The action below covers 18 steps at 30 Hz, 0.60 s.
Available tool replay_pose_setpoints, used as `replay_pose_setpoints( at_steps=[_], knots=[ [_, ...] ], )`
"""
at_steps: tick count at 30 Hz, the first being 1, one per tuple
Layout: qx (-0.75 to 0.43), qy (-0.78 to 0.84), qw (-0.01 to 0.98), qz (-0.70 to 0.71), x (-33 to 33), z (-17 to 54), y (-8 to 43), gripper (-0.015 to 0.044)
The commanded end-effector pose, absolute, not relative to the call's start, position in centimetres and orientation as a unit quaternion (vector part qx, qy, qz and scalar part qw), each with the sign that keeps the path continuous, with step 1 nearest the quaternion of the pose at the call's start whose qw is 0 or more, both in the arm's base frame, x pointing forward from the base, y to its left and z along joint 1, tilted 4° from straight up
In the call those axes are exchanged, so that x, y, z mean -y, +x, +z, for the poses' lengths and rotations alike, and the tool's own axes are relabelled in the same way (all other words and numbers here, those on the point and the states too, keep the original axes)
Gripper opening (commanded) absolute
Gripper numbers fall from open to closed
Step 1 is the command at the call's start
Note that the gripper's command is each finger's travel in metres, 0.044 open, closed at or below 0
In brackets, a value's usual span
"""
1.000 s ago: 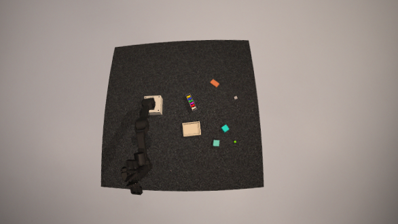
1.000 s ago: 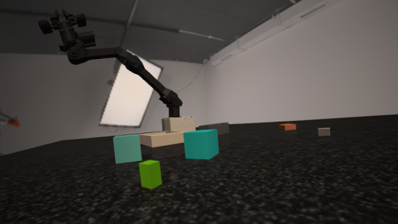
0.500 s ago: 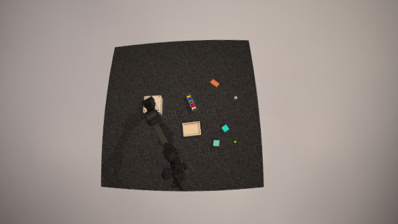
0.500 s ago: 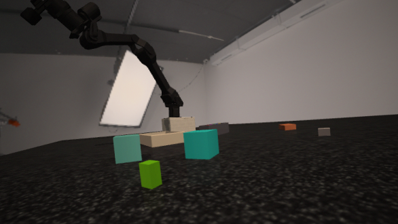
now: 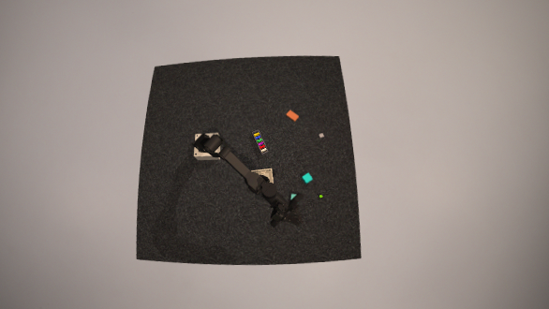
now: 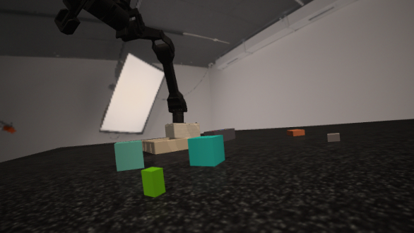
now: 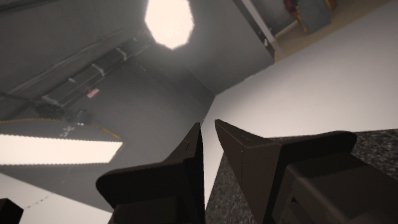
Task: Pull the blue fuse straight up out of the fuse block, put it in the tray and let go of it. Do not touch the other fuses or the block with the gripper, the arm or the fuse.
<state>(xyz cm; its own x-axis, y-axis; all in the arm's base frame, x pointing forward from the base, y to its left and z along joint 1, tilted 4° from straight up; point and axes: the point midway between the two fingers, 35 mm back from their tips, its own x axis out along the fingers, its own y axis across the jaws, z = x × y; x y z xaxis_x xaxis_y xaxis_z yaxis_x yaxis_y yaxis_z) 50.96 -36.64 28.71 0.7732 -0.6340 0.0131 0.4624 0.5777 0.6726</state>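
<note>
The blue fuse [image 5: 258, 138] stands in the row of coloured fuses in the fuse block [image 6: 222, 135], between the yellow and green ones. It cannot be made out in the exterior view. The beige tray [image 5: 272, 176] [image 6: 167, 146] lies beside the block, partly hidden under the arm in the top view; no fuse shows in its visible part. My gripper [image 7: 207, 125] is open by a narrow gap with nothing between its fingertips. It is held high above the table, well away from block and tray, and the wrist view shows mostly room and walls.
A pale teal block [image 5: 293, 196] [image 6: 129, 155], a teal block [image 5: 307, 178] [image 6: 206, 150] and a small green block [image 5: 320, 196] [image 6: 153, 181] stand beyond the tray. An orange block [image 5: 292, 115] [image 6: 296, 133] and a small grey block [image 5: 321, 135] [image 6: 333, 137] lie farther off.
</note>
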Motion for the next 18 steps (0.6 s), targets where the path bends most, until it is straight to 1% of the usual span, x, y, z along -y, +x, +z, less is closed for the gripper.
replay_pose_setpoints(
  at_steps=[1, 5, 9, 13, 18],
  knots=[
    [0.035, 0.317, 0.900, -0.297, 31.8, 25.5, 52.8, 0.0074],
    [-0.071, 0.284, 0.918, -0.267, 25.7, 22.0, 54.0, 0.0074],
    [-0.174, 0.244, 0.927, -0.225, 19.3, 18.5, 54.1, 0.0074],
    [-0.272, 0.196, 0.926, -0.174, 13.0, 15.3, 52.9, 0.0074],
    [-0.380, 0.112, 0.913, -0.100, 6.1, 11.8, 49.9, 0.0074]
  ],
)
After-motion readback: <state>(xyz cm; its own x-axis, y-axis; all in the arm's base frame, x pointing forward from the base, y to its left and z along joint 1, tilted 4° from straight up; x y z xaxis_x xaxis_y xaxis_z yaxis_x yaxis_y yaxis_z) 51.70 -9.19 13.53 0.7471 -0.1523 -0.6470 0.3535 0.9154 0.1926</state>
